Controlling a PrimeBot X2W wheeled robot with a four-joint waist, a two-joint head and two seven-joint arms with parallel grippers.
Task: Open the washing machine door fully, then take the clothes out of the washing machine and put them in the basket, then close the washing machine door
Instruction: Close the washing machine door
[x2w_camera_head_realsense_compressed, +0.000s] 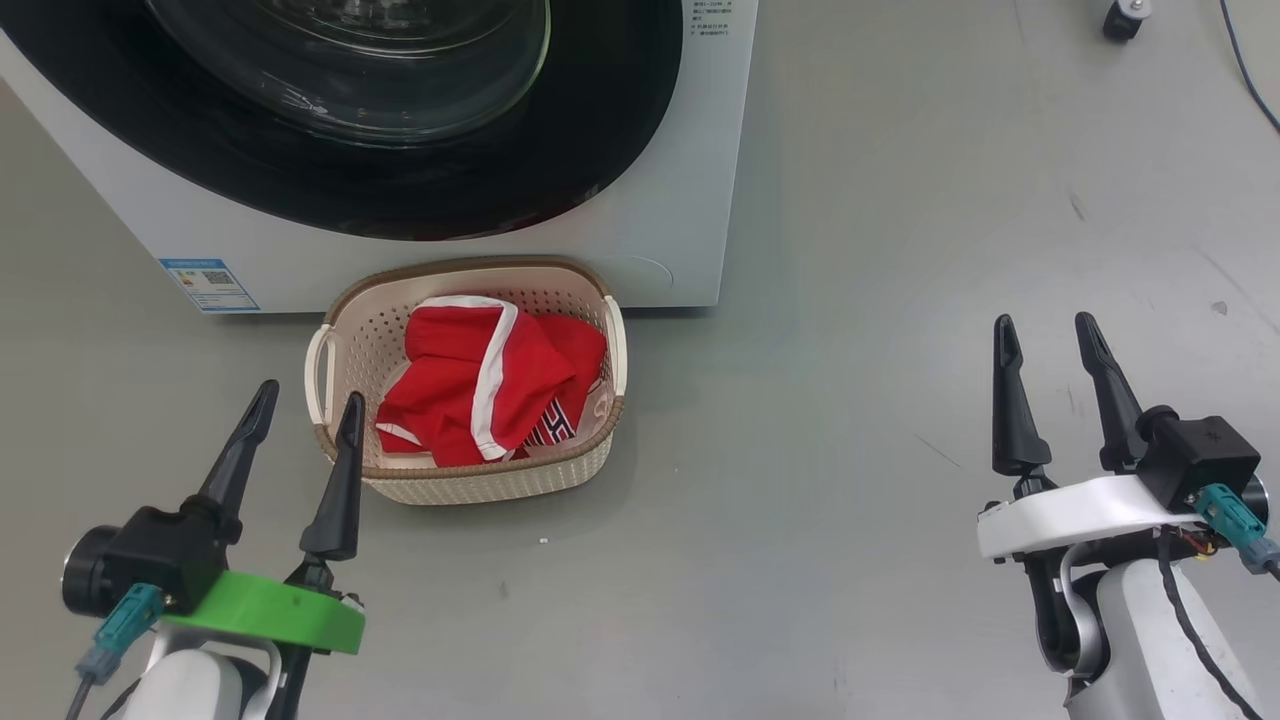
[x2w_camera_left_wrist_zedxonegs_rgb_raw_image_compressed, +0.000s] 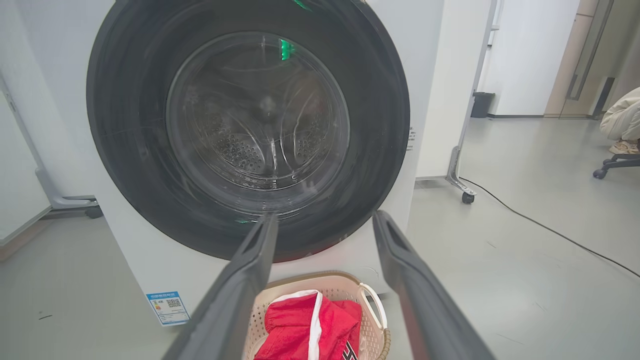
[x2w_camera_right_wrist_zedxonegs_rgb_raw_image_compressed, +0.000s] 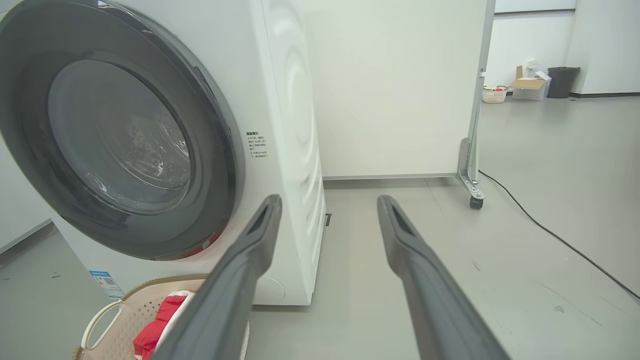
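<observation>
The left gripper (x2w_camera_head_realsense_compressed: 310, 392) is held low with its fingers pointing forward at the washing machine (x2w_camera_head_realsense_compressed: 690, 200); its jaws are spread wide and hold nothing. Ahead of its left finger, low on the machine's white front, is a blue label (x2w_camera_head_realsense_compressed: 208, 285) with a QR code; the print is too small to read. Just right of its right finger stands the basket (x2w_camera_head_realsense_compressed: 480, 485), set against the foot of the machine. It contains the clothes (x2w_camera_head_realsense_compressed: 480, 390), red garments with white trim; one shows dark-and-white block lettering that cannot be read. Above the basket, the washing machine door (x2w_camera_head_realsense_compressed: 400, 200) lies shut against the front. A column of small print (x2w_camera_right_wrist_zedxonegs_rgb_raw_image_compressed: 256, 145) beside the door is illegible. Well to the right of the basket, the right gripper (x2w_camera_head_realsense_compressed: 1045, 320) points forward past the machine's right corner, with its jaws parted and empty.
</observation>
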